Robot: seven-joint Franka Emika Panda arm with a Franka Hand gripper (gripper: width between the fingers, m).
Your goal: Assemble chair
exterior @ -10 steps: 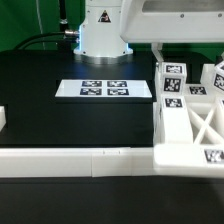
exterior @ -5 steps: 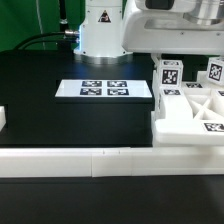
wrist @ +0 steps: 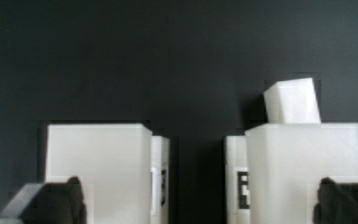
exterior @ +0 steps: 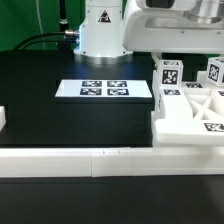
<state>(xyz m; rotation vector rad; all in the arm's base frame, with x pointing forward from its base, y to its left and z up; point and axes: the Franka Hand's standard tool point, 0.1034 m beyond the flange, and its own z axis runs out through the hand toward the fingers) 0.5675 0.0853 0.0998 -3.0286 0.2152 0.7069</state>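
Chair [exterior: 190, 110]: white smooth plastic, chunky slabs with X-shaped bracing and square posts [wrist: 103, 170] bearing black-and-white tags; stands on the table at the exterior view's right.
Fingers [wrist: 44, 203]: dark, spread wide, outside both posts, gripping the chair by them.
Table [exterior: 60, 125]: matte black.
Rail [exterior: 75, 160]: long, low, white.

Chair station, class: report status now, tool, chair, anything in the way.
Tool gripping chair, fingers straddling two white posts. Chair part-built, on table at exterior view's right. Marker board well clear. Nothing blocking.

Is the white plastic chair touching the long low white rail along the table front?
Touching: in the exterior view the white plastic chair sits flush against the long white rail, no gap visible.
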